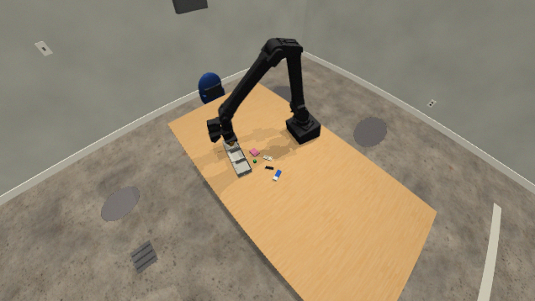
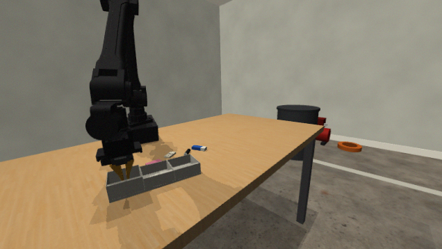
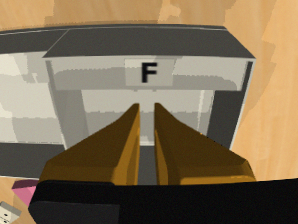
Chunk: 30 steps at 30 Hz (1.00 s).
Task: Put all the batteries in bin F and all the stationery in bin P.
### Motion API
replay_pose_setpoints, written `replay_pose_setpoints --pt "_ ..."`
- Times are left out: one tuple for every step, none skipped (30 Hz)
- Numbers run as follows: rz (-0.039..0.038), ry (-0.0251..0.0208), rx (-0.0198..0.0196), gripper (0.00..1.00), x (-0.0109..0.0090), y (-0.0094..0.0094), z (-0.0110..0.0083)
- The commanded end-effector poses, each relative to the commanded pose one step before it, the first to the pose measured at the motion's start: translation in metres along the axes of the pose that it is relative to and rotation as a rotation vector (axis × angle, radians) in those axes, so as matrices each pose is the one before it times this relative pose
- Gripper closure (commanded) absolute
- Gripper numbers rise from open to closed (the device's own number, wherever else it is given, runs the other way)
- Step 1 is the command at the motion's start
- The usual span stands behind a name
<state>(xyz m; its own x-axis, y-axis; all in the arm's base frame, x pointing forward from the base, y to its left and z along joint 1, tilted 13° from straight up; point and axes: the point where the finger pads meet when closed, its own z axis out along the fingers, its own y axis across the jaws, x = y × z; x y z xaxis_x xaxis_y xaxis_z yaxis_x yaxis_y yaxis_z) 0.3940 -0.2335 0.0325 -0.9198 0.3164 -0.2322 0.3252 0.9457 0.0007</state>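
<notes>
Amber, wedge-shaped fingers of the gripper (image 3: pixel 147 141) stand nearly closed, a thin gap between them; whether anything is pinched there cannot be told. They dip into the end compartment marked F (image 3: pixel 149 72) of a grey, boxy three-bin tray (image 2: pixel 163 175), whose long axis runs along the wooden table (image 2: pixel 250 139). Beside the tray lie a pink block (image 1: pixel 254 152), a green ball (image 1: pixel 255 161), a white piece (image 1: pixel 267 158), a black stick (image 1: pixel 268 167) and a blue-and-white eraser-like block (image 1: pixel 277 175).

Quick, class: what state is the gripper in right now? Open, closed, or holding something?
Gripper: closed, jaws nearly together at bin F, nothing seen between them.
</notes>
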Motion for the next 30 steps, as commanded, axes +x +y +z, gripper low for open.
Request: replay_pose_setpoints --pt "0.00798 -0.06447 0.01538 0.92 -0.02797 -0.00457 -0.02841" --pt "0.00002 -0.00014 0.00019 0.92 -0.00003 -0.00031 -0.00143" --pt "0.00000 0.00000 0.00000 0.92 0.00000 0.00000 0.00000" --pt "0.00000 0.00000 0.00000 0.92 0.00000 0.00000 0.00000" --pt "0.00193 0.03774 -0.00768 0.92 0.00787 0.00046 0.01460" --pt "0.00002 -0.00016 0.00016 0.92 -0.00005 -0.00030 -0.00142" --pt "-0.00032 -0.00684 0.00156 0.92 -0.00003 -0.00011 -0.00492" --pt "-0.00087 -0.01746 0.00381 0.92 -0.00188 -0.00027 -0.00947" --pt "-0.00053 -0.01117 0.00250 0.92 -0.00399 -0.00092 -0.00534" --pt "-0.00013 -0.00292 0.00078 0.92 -0.00151 -0.00059 -0.00215" --pt "0.00002 -0.00013 0.00019 0.92 -0.00003 -0.00031 -0.00143" --pt "0.00001 -0.00013 0.00019 0.92 -0.00003 -0.00031 -0.00143" --pt "0.00001 -0.00013 0.00019 0.92 -0.00003 -0.00031 -0.00143" --pt "0.00001 -0.00013 0.00019 0.92 -0.00003 -0.00031 -0.00143" --pt "0.00007 0.00101 -0.00006 0.92 0.00018 -0.00029 -0.00094" --pt "0.00053 0.00975 -0.00195 0.92 0.00180 -0.00013 0.00279" --pt "-0.00057 -0.01141 0.00295 0.92 -0.00202 -0.00108 -0.00902" --pt "-0.00063 -0.00040 0.00037 0.92 -0.00013 -0.00060 -0.00427" --pt "-0.00159 -0.00041 0.00007 0.92 -0.00022 -0.00014 -0.00425" --pt "0.00000 0.00000 0.00000 0.92 0.00000 0.00000 0.00000" --pt "0.00000 0.00000 0.00000 0.92 0.00000 0.00000 0.00000" --pt "-0.01051 -0.00059 -0.00270 0.92 -0.00111 0.00416 -0.00406" --pt "-0.00154 -0.00040 0.00009 0.92 -0.00021 -0.00017 -0.00425" --pt "-0.00016 -0.00037 0.00053 0.92 -0.00006 -0.00083 -0.00428" --pt "0.00006 -0.00036 0.00060 0.92 -0.00003 -0.00094 -0.00429" --pt "0.00109 -0.00036 0.00048 0.92 -0.00007 -0.00076 -0.00428" --pt "0.00143 -0.00021 0.00043 0.92 0.00004 -0.00075 -0.00255" --pt "0.00038 -0.00001 0.00010 0.92 0.00005 -0.00023 -0.00018" --pt "0.00316 0.01513 -0.00718 0.92 0.00018 0.01435 0.00677" --pt "0.00207 0.04216 -0.00780 0.92 0.01396 0.00710 0.01456"
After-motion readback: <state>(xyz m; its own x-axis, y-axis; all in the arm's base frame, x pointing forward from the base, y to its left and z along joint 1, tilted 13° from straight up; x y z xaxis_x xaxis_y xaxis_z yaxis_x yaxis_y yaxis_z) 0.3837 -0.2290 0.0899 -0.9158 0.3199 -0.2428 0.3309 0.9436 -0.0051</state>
